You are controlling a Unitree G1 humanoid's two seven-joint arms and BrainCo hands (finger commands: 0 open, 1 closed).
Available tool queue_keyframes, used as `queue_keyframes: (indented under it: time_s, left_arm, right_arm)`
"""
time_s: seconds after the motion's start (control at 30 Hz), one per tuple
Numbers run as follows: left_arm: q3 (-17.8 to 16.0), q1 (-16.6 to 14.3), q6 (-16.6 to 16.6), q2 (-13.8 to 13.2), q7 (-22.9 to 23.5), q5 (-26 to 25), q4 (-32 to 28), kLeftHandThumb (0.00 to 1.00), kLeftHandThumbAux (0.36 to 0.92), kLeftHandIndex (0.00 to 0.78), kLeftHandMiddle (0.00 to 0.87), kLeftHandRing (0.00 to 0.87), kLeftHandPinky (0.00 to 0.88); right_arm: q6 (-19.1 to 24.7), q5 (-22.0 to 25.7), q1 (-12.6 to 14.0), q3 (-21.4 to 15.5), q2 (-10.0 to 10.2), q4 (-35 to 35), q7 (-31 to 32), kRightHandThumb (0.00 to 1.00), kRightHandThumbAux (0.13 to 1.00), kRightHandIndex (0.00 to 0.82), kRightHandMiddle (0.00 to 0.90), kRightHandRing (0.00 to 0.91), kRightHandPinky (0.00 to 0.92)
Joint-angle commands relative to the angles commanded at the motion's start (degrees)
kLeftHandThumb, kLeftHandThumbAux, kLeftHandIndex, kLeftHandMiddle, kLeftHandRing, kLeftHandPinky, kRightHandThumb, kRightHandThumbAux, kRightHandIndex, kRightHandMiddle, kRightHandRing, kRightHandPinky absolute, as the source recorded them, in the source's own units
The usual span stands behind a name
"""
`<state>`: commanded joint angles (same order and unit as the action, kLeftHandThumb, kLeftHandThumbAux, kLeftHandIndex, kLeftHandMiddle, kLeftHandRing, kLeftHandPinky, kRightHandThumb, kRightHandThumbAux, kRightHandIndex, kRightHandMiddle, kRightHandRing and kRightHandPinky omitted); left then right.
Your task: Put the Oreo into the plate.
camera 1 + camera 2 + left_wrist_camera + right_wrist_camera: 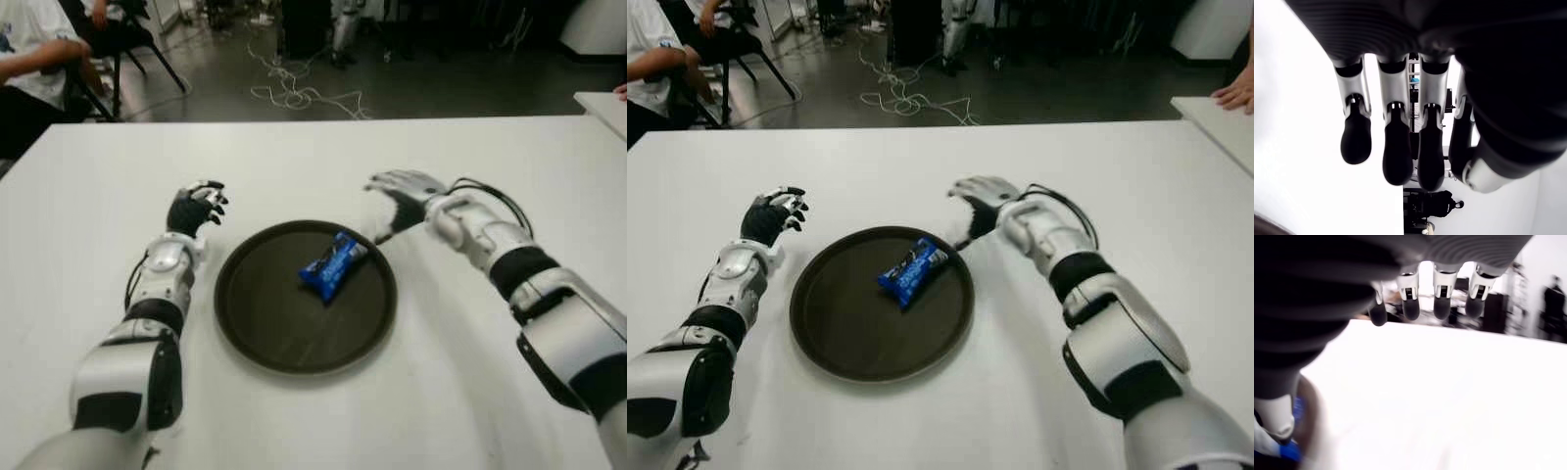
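- The left hand [199, 207], black-palmed with silver knuckle joints, shows just left of the plate, its fingers [1395, 147] loosely curled and holding nothing.
- The plate [257, 323] is a round, dark tray with a low raised rim, on the smooth white table [294, 162].
- The Oreo [333, 264], a glossy blue wrapped packet, lies inside the plate toward its far right part.
- The right hand [402, 196] hovers at the plate's far right rim, fingers [1410, 308] extended and empty.

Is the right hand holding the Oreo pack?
No, the Oreo pack lies in the plate, and the right hand is open beside it.
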<state>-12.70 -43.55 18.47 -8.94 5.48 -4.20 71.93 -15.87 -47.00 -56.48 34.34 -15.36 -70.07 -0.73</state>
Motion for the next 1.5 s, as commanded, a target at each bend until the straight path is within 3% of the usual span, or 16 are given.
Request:
queue_keyframes:
  time_s: [0.37,0.5,0.7,0.93,1.03,1.2,1.5]
  left_arm:
    - [0.24,0.14,0.31,-0.27,0.11,0.23,-0.01,0.697,0.714,0.426,0.599,0.625,0.643]
    - [0.12,0.17,0.47,-0.28,0.28,0.09,0.09,0.697,0.714,0.426,0.599,0.624,0.644]
    - [-0.19,0.08,0.26,-0.27,0.51,-0.19,0.17,0.697,0.713,0.427,0.605,0.628,0.649]
    - [-0.22,0.00,-0.05,-0.34,0.66,-0.21,0.09,0.697,0.713,0.427,0.605,0.632,0.654]
    - [-0.27,-0.04,-0.19,-0.38,0.76,-0.26,0.12,0.698,0.713,0.426,0.598,0.627,0.653]
    - [-0.35,-0.07,-0.34,-0.43,0.95,-0.31,0.19,0.697,0.713,0.426,0.596,0.626,0.648]
    - [-0.47,-0.11,-0.42,-0.49,1.30,-0.27,0.34,0.697,0.714,0.426,0.601,0.629,0.651]
  right_arm:
    - [1.90,1.33,-1.53,-0.41,0.38,-3.70,4.26,0.000,0.577,0.000,0.040,0.077,0.102]
    - [5.04,0.82,-0.83,-0.10,1.54,-7.24,2.55,0.000,0.587,0.000,0.030,0.071,0.098]
    - [5.72,2.14,-0.05,-1.48,1.40,-7.67,0.86,0.000,0.600,0.000,0.019,0.060,0.088]
    - [6.81,5.24,2.50,-4.98,1.79,-8.13,-5.57,0.000,0.632,0.017,0.039,0.064,0.080]
    - [7.15,8.07,3.12,-7.77,2.38,-8.20,-7.49,0.000,0.661,0.041,0.061,0.081,0.090]
    - [6.70,14.65,4.44,-14.60,3.32,-8.39,-8.36,0.000,0.777,0.179,0.144,0.155,0.184]
    - [9.46,28.69,4.18,-28.93,5.08,-8.43,-2.05,0.000,0.820,0.226,0.228,0.258,0.299]
